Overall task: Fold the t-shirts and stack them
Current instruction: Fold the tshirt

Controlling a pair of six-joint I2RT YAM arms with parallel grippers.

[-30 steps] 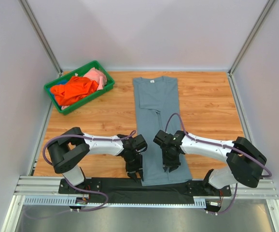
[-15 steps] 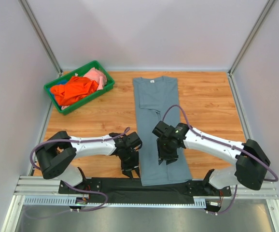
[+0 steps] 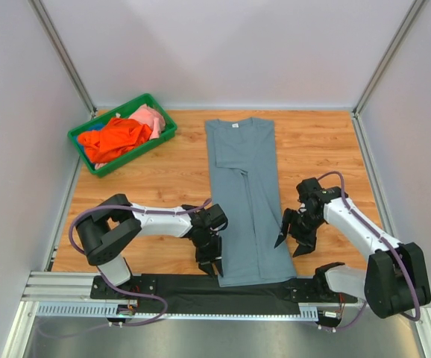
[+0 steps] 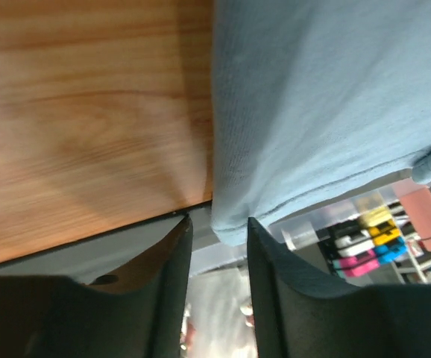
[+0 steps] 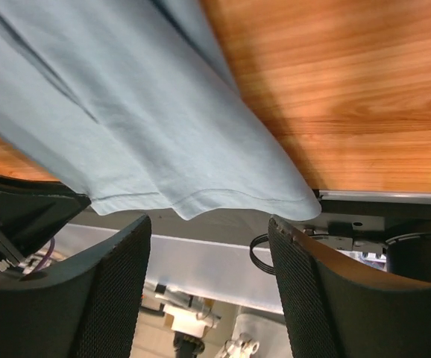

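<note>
Left tool: jaws partly apart, set at the near left corner of the slate grey-blue t-shirt; in the left wrist view the hem corner sits in line with the gap between the fingers, and contact cannot be told. T-shirt: folded lengthwise into a long strip at mid-worktop, collar and white neck label at the far end, hem at the near end. Right tool: jaws wide, holding nothing, above the shirt's near right edge and apart from it. Edges: the hem overhangs the near edge of the wooden worktop onto the black strip; bare wood lies on both flanks of the shirt, wider on the left; white panels close the left, far and right sides. Container: green plastic bin, far left corner, set askew, holding a crumpled orange t-shirt and, towards its far right end, a pink t-shirt.
</note>
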